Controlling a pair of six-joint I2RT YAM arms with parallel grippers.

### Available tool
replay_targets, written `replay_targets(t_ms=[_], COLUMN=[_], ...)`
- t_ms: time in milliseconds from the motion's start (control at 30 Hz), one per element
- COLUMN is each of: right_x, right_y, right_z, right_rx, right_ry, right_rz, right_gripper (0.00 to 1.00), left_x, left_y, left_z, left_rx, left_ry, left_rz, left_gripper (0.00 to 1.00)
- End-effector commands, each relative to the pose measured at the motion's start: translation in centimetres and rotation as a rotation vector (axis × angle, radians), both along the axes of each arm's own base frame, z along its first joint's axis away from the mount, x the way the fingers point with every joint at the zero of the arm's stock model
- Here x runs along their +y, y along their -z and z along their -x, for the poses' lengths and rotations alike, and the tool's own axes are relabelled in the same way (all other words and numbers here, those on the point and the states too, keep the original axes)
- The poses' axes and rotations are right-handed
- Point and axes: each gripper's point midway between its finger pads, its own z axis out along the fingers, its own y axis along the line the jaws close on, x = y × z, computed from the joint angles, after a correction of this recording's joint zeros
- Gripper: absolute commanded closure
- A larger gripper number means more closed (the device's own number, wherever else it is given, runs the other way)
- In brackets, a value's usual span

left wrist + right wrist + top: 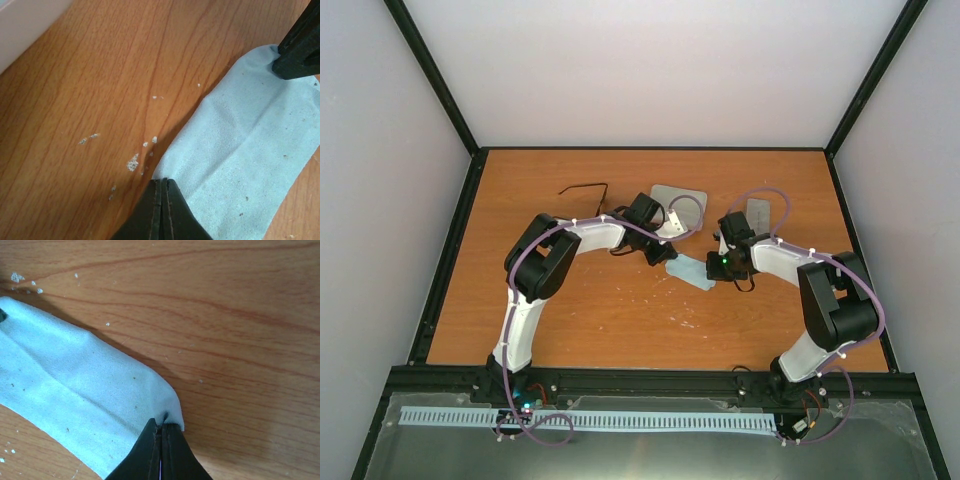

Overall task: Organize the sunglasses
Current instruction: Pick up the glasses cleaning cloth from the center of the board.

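From above, left gripper (666,258) and right gripper (716,276) hold opposite ends of the pale blue cloth (692,272); dark sunglasses (585,188) lie well apart, farther back. Left wrist: fingers together, clamped on the cloth's edge. Right wrist: likewise, on a corner. Shallow pinches could slip if the grippers pull apart.

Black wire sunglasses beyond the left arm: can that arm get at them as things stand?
Probably not yet. The left claw is shut on the pale blue cloth, which the right claw also pinches. Once it lets go, the black wire sunglasses lie apart with nothing over them.
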Motion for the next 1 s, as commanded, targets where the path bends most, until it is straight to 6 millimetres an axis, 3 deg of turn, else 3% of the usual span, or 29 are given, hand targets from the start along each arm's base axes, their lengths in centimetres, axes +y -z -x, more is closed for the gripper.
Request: replay_targets(t_ms=[0,467,967], right_x=[-0.3,0.2,1.5], right_y=[0.4,-1.3,-2.5], right_z=[-0.1,-3.2,-6.9], right_rx=[0.011,-0.045,-0.087], right_ry=[-0.001,-0.011,-0.033], right_rz=[0.038,0.060,0.050], right_gripper=[0.97,0.97,0.97], left_x=[0.9,2.0,4.1], left_y=[0.6,-1.2,-4.1], left_z=[0.3,-2.1,-6.1], left_rx=[0.000,-0.070,-0.142], left_ry=[-0.015,-0.073,-0.150], left_rz=[-0.050,-0.047,-0.027], left_gripper=[0.99,0.99,1.00])
